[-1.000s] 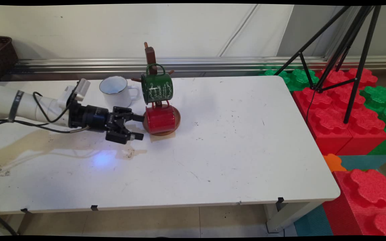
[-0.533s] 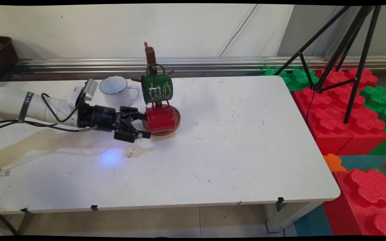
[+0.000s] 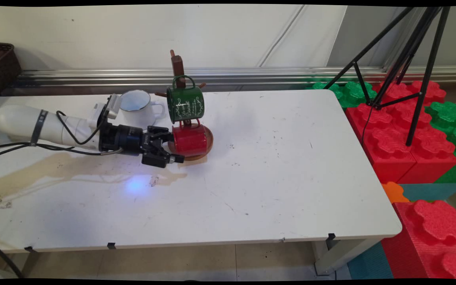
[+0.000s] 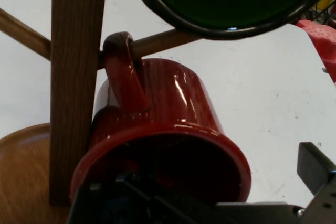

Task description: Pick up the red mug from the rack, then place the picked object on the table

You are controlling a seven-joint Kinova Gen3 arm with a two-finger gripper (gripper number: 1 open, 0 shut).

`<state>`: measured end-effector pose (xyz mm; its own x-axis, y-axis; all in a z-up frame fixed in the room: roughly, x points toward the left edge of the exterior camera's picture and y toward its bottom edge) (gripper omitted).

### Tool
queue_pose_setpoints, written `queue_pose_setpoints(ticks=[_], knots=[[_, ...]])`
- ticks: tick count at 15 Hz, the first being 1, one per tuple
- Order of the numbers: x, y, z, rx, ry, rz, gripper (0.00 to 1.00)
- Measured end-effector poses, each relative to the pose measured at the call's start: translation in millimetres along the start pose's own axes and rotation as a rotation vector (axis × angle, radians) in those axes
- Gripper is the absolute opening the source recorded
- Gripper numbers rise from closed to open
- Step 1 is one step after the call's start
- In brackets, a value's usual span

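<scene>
We see the black two-finger claw (image 3: 174, 149) spread wide around the rim of a glossy red mug (image 3: 190, 139), one finger inside its mouth. The mug hangs on a brown wooden mug tree (image 3: 177, 65), below a green mug (image 3: 185, 103), on the white worktop (image 3: 275, 174).

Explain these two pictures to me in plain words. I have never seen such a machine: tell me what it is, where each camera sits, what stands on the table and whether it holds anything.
The machine is a white robot arm ending in a black two-finger gripper. The wide picture comes from a fixed camera looking down across the white table. The close-up comes from a camera on the hand itself, looking along the gripper.

On the table stands a wooden mug tree on a round base. A green mug hangs high on it, and a red mug hangs on a lower peg by its handle. A white mug stands on the table behind the arm.

The gripper is open, with its fingers either side of the red mug's rim. It grips nothing yet.
</scene>
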<state>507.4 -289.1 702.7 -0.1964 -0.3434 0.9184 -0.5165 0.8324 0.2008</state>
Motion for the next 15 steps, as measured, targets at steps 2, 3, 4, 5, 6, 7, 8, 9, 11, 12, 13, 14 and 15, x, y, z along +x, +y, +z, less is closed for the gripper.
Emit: queue_pose_setpoints(ticks=[2, 3, 4, 5, 6, 7, 8, 9, 11, 12, 13, 14, 15], knots=[[-0.2, -0.1, 2.2, 0.001, 0.001, -0.002, 1.00], [-0.2, -0.1, 3.0, 0.001, 0.002, -0.003, 1.00], [-0.3, -0.1, 4.1, 0.000, 0.003, -0.005, 0.00], [-0.4, 0.0, 4.8, 0.000, 0.003, -0.006, 0.00], [-0.5, 0.0, 5.8, -0.001, 0.005, -0.007, 0.00], [-0.5, 0.1, 6.3, -0.002, 0.005, -0.008, 0.00], [-0.4, 0.4, 7.1, -0.005, 0.007, -0.010, 0.00], [-0.2, 0.7, 7.7, -0.007, 0.008, -0.011, 0.00], [0.2, 1.5, 8.7, -0.015, 0.011, -0.014, 0.00], [0.3, 1.9, 8.9, -0.017, 0.011, -0.015, 0.00], [0.5, 2.4, 8.9, -0.020, 0.013, -0.015, 0.00], [0.8, 3.0, 9.1, -0.023, 0.014, -0.016, 0.00], [1.2, 3.5, 9.3, -0.026, 0.015, -0.017, 0.00]])
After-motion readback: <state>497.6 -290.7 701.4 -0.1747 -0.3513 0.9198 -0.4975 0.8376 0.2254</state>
